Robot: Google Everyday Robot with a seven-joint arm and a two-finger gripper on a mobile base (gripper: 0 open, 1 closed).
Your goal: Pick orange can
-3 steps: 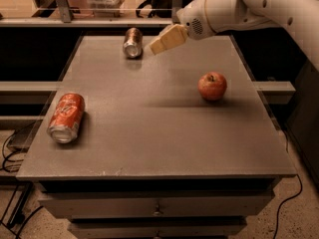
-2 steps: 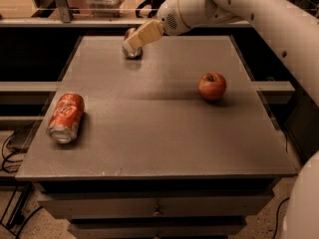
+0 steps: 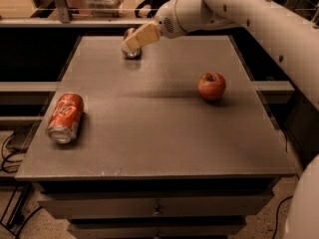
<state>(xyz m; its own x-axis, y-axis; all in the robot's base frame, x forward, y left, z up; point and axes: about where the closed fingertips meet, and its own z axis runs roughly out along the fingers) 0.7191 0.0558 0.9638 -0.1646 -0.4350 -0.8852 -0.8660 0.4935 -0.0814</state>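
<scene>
The orange can (image 3: 131,52) lies on its side at the far left of the grey table (image 3: 159,133), mostly hidden behind my gripper; only its silver end and a bit of dull brown body show. My gripper (image 3: 130,44) has tan fingers (image 3: 141,37) and sits right over the can, reaching in from the right on the white arm (image 3: 239,14).
A bright red-orange can with white lettering (image 3: 65,117) lies on its side near the table's left edge. A red apple (image 3: 212,86) stands right of centre. Shelving and clutter stand behind the table's far edge.
My gripper has moved left from beside the orange can to directly over it, covering most of the can. The red can and apple have not moved.
</scene>
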